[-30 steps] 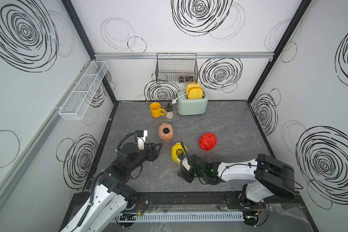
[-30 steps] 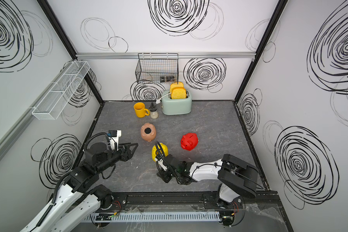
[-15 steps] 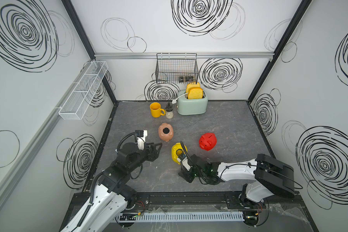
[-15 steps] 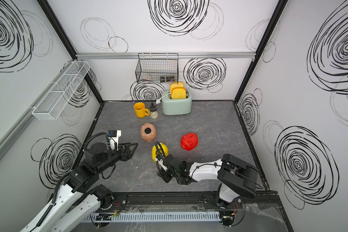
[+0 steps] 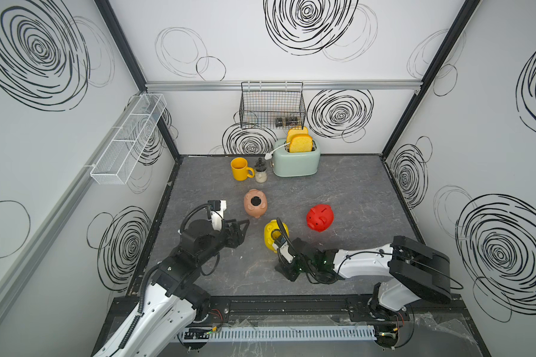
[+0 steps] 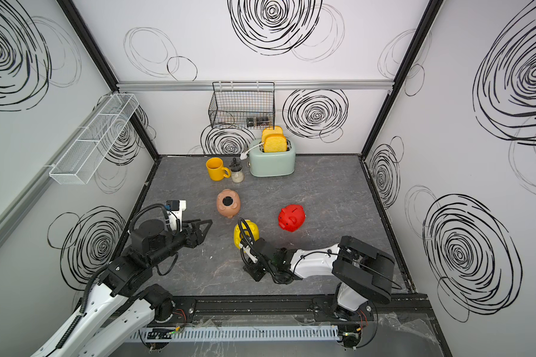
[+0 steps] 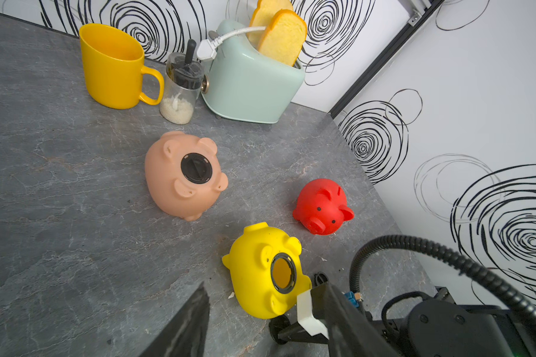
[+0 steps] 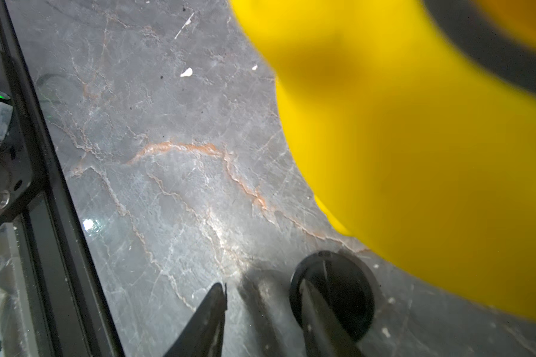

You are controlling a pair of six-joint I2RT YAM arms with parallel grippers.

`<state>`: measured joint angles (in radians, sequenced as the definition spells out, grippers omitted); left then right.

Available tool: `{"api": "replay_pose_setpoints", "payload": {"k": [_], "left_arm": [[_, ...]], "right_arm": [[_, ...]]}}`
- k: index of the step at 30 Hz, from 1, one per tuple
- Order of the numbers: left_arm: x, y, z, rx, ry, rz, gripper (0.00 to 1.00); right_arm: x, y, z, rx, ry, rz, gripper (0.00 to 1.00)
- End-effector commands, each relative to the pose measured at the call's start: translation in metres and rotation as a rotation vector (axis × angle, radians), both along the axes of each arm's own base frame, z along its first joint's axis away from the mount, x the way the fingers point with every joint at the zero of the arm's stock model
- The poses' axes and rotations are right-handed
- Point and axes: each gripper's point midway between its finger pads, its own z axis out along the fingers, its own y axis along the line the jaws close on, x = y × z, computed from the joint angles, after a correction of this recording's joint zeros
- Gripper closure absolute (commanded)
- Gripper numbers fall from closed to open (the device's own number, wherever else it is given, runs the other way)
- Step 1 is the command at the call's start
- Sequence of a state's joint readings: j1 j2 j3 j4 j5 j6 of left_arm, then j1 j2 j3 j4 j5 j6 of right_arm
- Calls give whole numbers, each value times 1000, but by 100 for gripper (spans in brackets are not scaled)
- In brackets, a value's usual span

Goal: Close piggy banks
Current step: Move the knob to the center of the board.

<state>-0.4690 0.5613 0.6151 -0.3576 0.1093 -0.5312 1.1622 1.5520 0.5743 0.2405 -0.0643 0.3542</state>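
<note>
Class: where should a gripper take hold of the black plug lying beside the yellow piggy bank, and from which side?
Probably pinch the black plug across its rim from straight above: it lies flat on the table, and the yellow piggy bank crowds one side.

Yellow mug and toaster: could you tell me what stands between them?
A small glass jar of white grains stands between yellow mug and toaster, in both top views.
</note>
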Motion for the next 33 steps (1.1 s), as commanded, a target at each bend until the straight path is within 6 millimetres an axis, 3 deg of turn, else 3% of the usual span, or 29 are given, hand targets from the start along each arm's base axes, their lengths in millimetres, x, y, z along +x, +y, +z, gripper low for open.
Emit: {"api": "replay_pose_setpoints", "payload": {"k": [1, 19, 27, 33], "left_arm": [[1, 2, 1, 4, -16, 11, 37], [0, 2, 0, 15, -14, 18, 36], [-1, 2, 0, 16, -16, 16, 35], [-1, 2, 0, 15, -17, 17, 35]], "right_arm": [[1, 2, -1, -12, 8, -2, 57], [-33, -20, -9, -74, 156, -24, 56], [-49, -46, -24, -134, 260, -90, 56], [-49, -52, -15, -99, 259, -118, 56]]}}
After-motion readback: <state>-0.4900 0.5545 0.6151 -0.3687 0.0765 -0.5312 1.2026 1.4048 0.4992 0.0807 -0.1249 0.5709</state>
